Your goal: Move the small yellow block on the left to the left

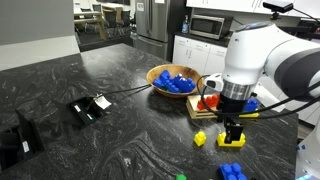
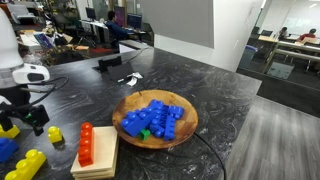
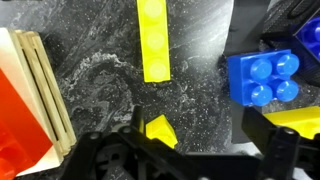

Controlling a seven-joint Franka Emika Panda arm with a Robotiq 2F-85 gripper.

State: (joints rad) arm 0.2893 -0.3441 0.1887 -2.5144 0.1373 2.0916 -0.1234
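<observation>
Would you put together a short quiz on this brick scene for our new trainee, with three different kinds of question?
1. True or false: the wooden bowl holds only red bricks.
2. What colour is the brick standing on the wooden board? A red, B green, C white.
3. Fill in: in the wrist view, the gripper by the small yellow block is ____ (open or shut).
Key: 1 false; 2 A; 3 open.

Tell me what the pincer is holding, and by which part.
Nothing is held: the pincer is open, and the small yellow block lies untouched beneath it.
</observation>
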